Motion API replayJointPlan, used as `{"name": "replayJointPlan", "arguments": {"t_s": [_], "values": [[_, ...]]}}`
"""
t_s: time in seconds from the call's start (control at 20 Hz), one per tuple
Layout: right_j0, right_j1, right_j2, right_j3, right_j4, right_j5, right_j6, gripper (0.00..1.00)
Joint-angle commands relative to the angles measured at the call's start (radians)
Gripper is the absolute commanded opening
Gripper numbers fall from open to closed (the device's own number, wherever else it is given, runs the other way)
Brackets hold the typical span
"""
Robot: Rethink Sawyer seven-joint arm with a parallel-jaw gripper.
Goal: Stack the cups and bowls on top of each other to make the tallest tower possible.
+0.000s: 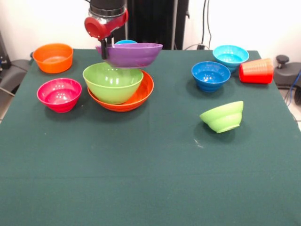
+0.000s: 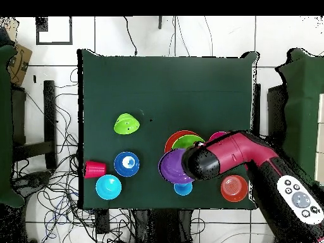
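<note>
Above the green bowl [image 1: 113,82], the gripper [image 1: 104,49] holds the purple bowl [image 1: 133,54].

Room: white tiled floor [image 2: 209,38], pale wall [image 1: 51,21].
Green-covered table [image 1: 150,179] central; black cables [image 2: 57,190] trail beside it.

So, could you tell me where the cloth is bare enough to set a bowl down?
The whole near half of the table is bare, below the tipped small green bowl. A bare lane also runs between the green-in-orange tower and the dark blue bowl. The far edge is crowded, with the gripper holding the purple bowl.
</note>
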Motion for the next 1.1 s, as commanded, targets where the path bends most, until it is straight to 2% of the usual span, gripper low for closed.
{"name": "replayJointPlan", "arguments": {"t_s": [0.05, 0.3, 0.8, 1.1], "values": [[0.073, 0.069, -0.099, -0.066, -0.095, -0.053, 0.008, 0.00], [0.065, 0.036, -0.095, -0.054, -0.063, -0.035, -0.039, 0.00], [-0.027, -0.063, -0.042, 0.007, 0.027, 0.015, -0.162, 0.00], [-0.046, -0.040, -0.036, -0.022, 0.034, 0.031, -0.198, 0.00]]}}
